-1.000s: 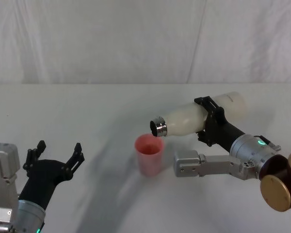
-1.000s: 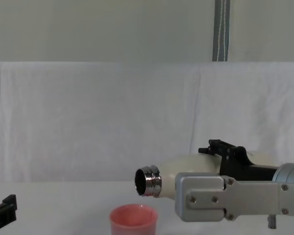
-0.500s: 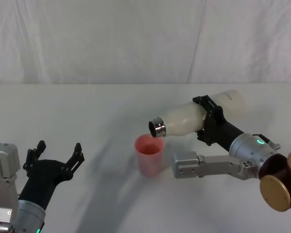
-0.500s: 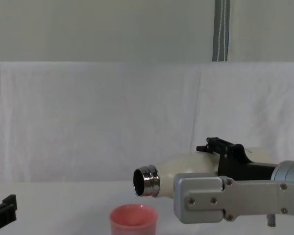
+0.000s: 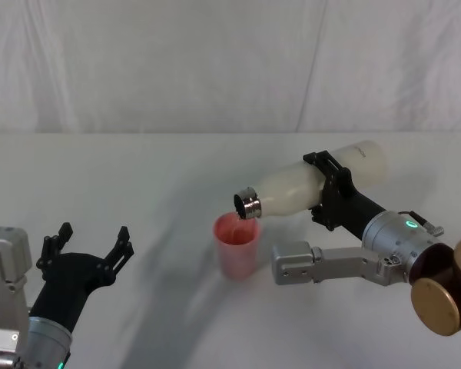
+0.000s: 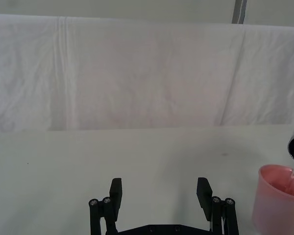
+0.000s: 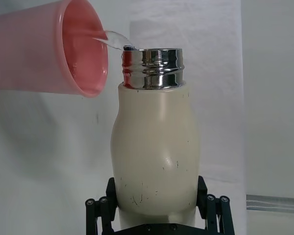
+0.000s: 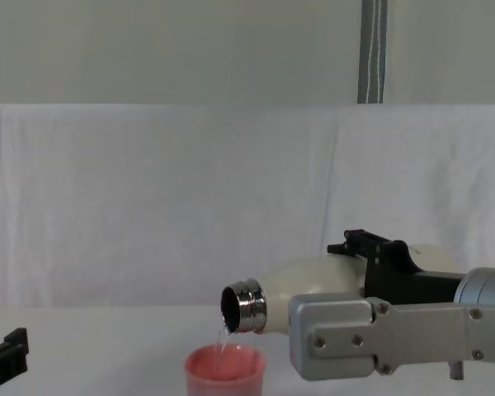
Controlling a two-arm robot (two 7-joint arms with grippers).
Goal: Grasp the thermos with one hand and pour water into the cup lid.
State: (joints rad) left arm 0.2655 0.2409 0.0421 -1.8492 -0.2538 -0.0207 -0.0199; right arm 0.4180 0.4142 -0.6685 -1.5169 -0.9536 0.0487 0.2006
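The cream thermos (image 5: 307, 187) lies tilted, steel neck lowest, over the upright pink cup lid (image 5: 236, 246); thin clear water (image 8: 224, 340) runs in.

A white table (image 5: 138, 177) spreads across the scene, backed by a creased white cloth backdrop (image 5: 215, 61). Above the cloth, a grey vertical pole (image 8: 373, 49) stands against a pale wall (image 8: 148, 49).

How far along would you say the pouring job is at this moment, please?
Done: the right gripper is shut on the thermos, lifted and tipped neck-down over the cup lid.

In hand: a thin stream of water falls from the steel neck into the cup lid, so pouring is under way.

Left: filling further, then righting the thermos and setting it down.

The left gripper sits open, low at the left.
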